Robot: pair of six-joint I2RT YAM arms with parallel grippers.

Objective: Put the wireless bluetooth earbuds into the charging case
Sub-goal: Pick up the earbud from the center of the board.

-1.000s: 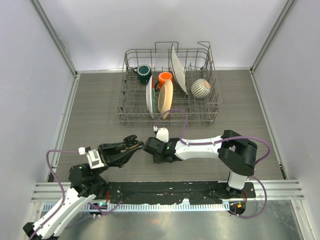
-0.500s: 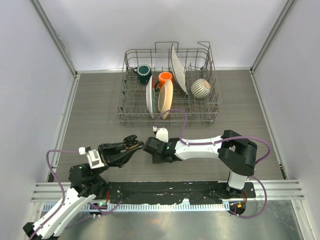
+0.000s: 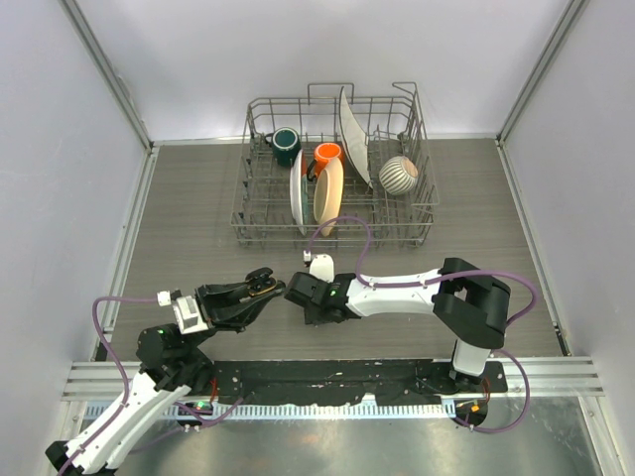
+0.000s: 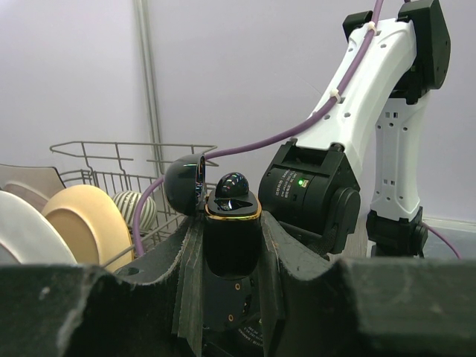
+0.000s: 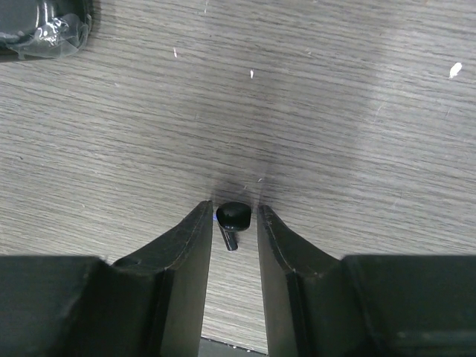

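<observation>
**Desk** (image 3: 198, 218): grey wood-grain, carrying everything listed.

**Dish rack** (image 3: 417, 213): wire, at the far side, well apart from the work.

**Left end effector** (image 3: 256, 286): clamped on the charging case (image 4: 232, 230), held off the desk with its lid (image 4: 186, 182) tipped open.

**Right end effector** (image 5: 235, 223): pointed down at the desk, jaws narrow around the loose earbud; whether the pads press it cannot be told.

**Seated earbud** (image 4: 233, 184): in the case, dome up.

**Loose earbud** (image 5: 233, 215): flat on the desk between the right fingers.

**Risks**: the bud is small and rounded, so an off-centre pinch could squirt it away. A grip on the dome alone may let it twist, so the stem misses its pocket.
</observation>
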